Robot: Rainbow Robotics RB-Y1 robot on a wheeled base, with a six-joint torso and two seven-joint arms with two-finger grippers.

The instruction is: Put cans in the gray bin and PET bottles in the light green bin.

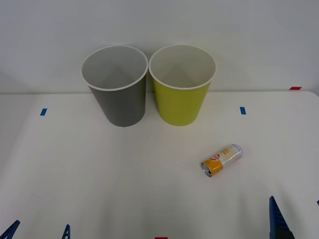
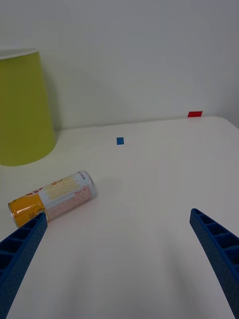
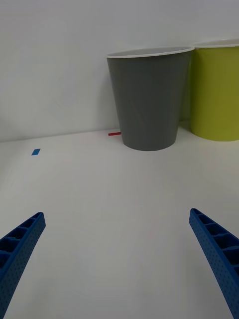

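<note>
On its side on the white desk [image 1: 99, 189], the can [image 1: 222, 160] lies right of center, its orange-yellow end toward us and its silver end angled away to the right. We see it well in front of the light green bin [image 1: 181, 99], which stands upright at the back of the desk, just beside the gray bin [image 1: 118, 102] on its left; whether their rims touch we cannot tell. Small blue tape marks [image 1: 43, 112] sit toward either side of the desk, a red mark [image 1: 295, 88] at its far right edge, and a plain pale wall rises behind. The right gripper [image 2: 119, 249] hovers low near the desk's front edge, jaws apart, the can just beyond one finger. The left gripper [image 3: 117, 249] is at the front left, jaws likewise wide apart, facing the gray bin across bare desk.
</note>
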